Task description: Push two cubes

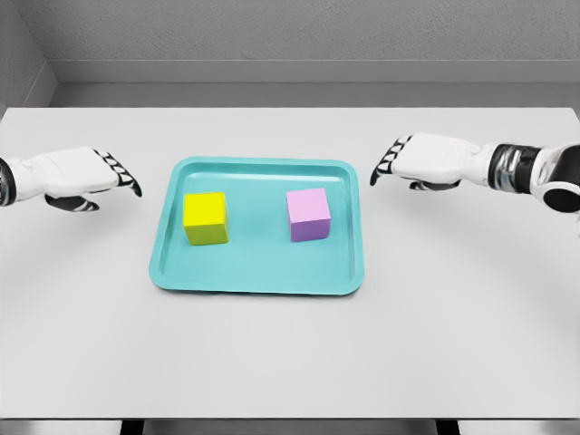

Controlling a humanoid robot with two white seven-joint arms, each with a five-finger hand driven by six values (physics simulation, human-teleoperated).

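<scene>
- Progress, as far as you can judge: nothing looks started. Both cubes sit apart inside the teal tray [258,281], neither touched by a hand.
- Yellow cube [205,217]: left half of the tray, flat on the tray floor, clear of the rim.
- Pink-purple cube [308,214]: right half of the tray, roughly level w/ the yellow one, well apart from it. Bare tray floor shows between them.
- Left hand [80,177]: outside the tray's left rim, over the white counter [290,353], near the tray's upper-left corner. Fingers stretched out and close together, pointing toward the tray, holding nothing.
- Right hand [426,163]: mirror pose outside the right rim, near the upper-right corner. Fingers extended, slightly fanned, empty.
- Can't tell whether either hand rests on the counter or floats just above it.
- What's left for you: basically all of it. Each hand must clear the tray rim, get behind its nearer cube on the outer face, then push.
- Likely intent is pushing the cubes toward each other, but the task line doesn't say the direction, so treat that as a guess.
- Watch: the rim sits between each hand and its cube; a low approach could shove the tray instead.
</scene>
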